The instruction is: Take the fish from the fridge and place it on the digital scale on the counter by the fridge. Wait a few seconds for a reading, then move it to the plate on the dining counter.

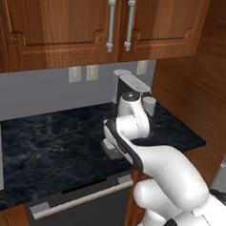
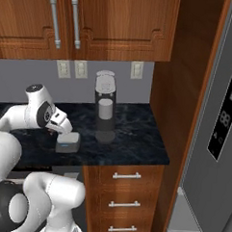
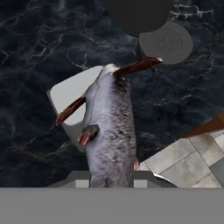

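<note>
Dark marbled counter (image 2: 131, 133) under wood wall cabinets (image 1: 68, 26), grey backsplash behind, steel fridge (image 2: 219, 118) at the right. On the worktop, a black-and-silver coffee machine (image 2: 104, 107) and, nearer the front edge, the digital scale (image 2: 68, 143). Gripper (image 3: 111, 177) over the scale, closed on the grey fish (image 3: 111, 131) — tail end held, body stretching across the scale's pale top, red fins spread — contact with it unclear.
</note>
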Robot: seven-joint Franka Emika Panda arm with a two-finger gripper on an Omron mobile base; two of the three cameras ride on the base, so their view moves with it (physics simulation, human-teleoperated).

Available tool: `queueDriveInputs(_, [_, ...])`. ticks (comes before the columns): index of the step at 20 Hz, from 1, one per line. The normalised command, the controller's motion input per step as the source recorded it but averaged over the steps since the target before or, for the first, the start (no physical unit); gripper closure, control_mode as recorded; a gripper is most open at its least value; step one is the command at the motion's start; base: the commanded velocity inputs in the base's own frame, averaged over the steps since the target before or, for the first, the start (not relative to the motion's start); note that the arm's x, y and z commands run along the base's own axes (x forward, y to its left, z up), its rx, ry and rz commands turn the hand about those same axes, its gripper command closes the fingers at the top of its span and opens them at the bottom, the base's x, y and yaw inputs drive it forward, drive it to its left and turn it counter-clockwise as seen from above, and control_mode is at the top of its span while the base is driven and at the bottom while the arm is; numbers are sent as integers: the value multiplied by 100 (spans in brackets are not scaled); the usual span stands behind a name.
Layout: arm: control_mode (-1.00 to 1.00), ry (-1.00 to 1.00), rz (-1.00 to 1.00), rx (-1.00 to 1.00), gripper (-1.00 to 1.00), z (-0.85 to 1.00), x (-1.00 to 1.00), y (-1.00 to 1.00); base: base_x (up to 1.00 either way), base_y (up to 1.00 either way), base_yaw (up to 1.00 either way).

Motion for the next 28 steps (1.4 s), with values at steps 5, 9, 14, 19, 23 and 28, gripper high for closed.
queueDriveInputs(5, [-100, 0, 0, 1, 100, -36, 37, 0, 0, 0, 0])
queueDriveInputs(9, [-100, 0, 0, 5, 100, -25, 36, 8, 0, 0, 0])
queueDriveInputs(14, [-100, 0, 0, 5, 100, -20, 24, 13, 0, 0, 0])
queueDriveInputs(19, [-100, 0, 0, 1, 100, -27, 18, 22, 0, 0, 0])
queueDriveInputs(23, [-100, 0, -1, 1, 100, -31, 37, 11, 0, 0, 0])
queueDriveInputs(28, [-100, 0, -2, 2, 100, -31, 47, 5, 0, 0, 0])
